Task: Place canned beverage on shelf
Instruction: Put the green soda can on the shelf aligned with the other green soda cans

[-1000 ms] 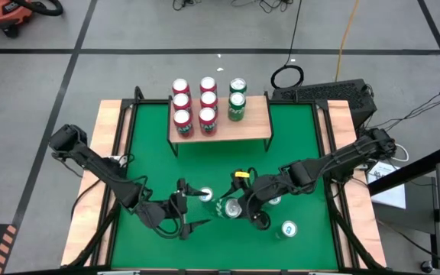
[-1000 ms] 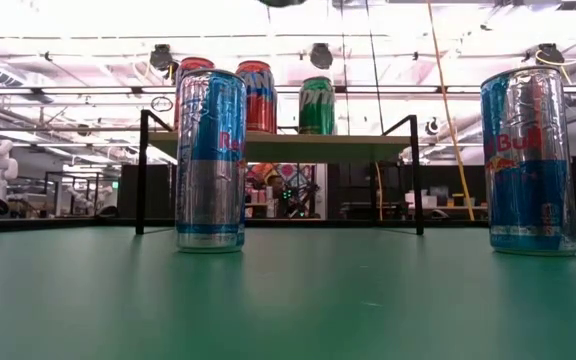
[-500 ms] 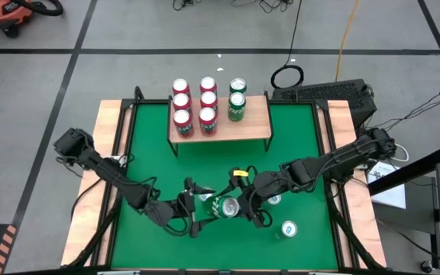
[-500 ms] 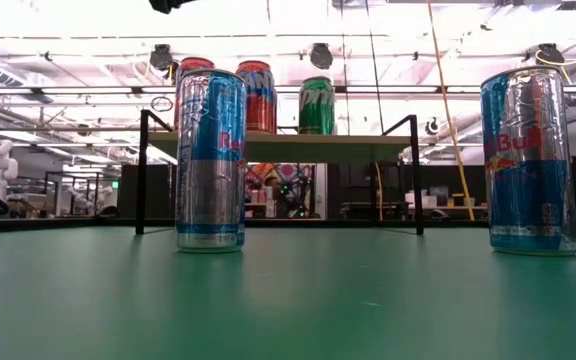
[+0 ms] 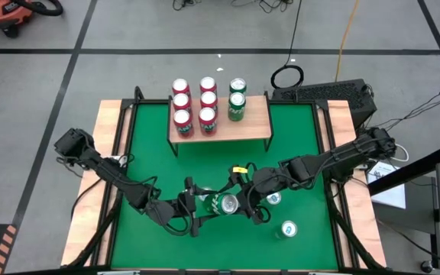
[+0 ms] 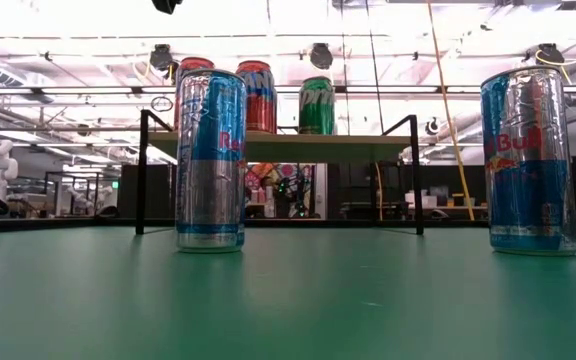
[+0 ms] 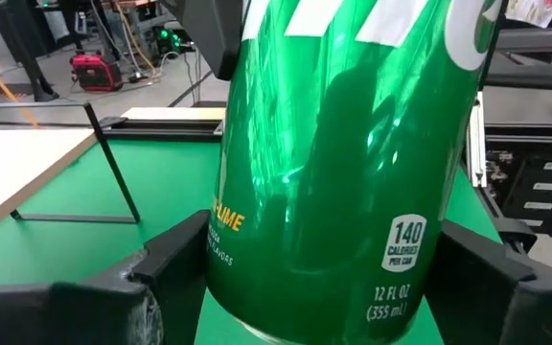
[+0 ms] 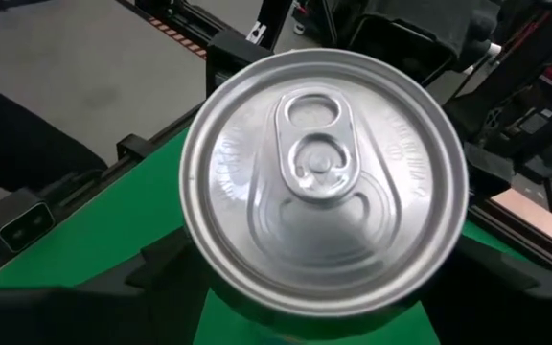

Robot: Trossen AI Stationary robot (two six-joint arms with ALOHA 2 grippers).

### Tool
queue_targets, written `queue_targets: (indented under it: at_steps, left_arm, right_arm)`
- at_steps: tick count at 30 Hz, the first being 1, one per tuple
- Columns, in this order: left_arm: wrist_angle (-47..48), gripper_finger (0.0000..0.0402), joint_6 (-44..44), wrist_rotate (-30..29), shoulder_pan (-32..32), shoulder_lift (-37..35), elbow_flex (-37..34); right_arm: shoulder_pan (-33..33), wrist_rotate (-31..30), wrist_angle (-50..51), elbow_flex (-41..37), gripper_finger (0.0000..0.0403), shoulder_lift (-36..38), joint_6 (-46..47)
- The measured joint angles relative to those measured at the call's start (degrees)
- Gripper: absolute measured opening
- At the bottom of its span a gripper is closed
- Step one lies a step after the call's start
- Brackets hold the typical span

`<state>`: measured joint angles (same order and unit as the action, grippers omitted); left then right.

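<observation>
A green canned beverage (image 5: 218, 203) hangs tilted above the table's front middle, too high for the low view. My left gripper (image 5: 203, 206) holds its body from the left; in the left wrist view its fingers (image 7: 175, 254) press against both sides of the can (image 7: 343, 163). My right gripper (image 5: 241, 203) grips the same can from the right, near its top. The right wrist view looks onto the silver lid (image 8: 322, 172). The shelf (image 5: 256, 120) stands at the back of the table. It carries several red cans (image 5: 195, 105) and two green ones (image 5: 237, 99).
Two tall silver-blue cans (image 5: 273, 198) (image 5: 289, 228) stand on the green table (image 5: 296, 145) to the right of the grippers. In the low view one can (image 6: 210, 160) shows in front of the shelf (image 6: 278, 146) and another to the right of it.
My left gripper has moved right to the green can and closed its fingers onto the can's sides. The right gripper has kept its hold and raised the can slightly.
</observation>
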<state>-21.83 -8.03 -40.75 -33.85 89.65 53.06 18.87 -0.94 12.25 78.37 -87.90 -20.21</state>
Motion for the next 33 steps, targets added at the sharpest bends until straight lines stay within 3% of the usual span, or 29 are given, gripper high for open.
queue_targets:
  at_steps: [9,18,24,29,33]
  left_arm:
    - [-0.56,0.0292,0.75,-0.37,0.02,0.00,0.00]
    - [-2.36,0.0291,5.03,-10.71,-0.72,0.00,0.00]
    - [-3.35,0.0291,6.97,-14.84,-0.85,0.00,0.00]
    - [-3.44,0.0291,7.10,-23.06,-1.01,0.00,0.00]
    - [-3.36,0.0291,7.43,-30.53,-0.87,0.00,0.00]
  right_arm:
    - [0.00,-0.74,-0.38,0.00,0.0319,0.00,7.13]
    - [0.54,-11.04,2.55,0.02,0.0353,0.00,23.02]
    - [3.17,-23.22,6.23,0.04,0.0350,0.34,29.63]
    - [6.40,-35.13,13.50,0.04,0.0350,2.57,40.62]
    - [10.02,-46.39,11.62,-0.01,0.0349,1.85,43.22]
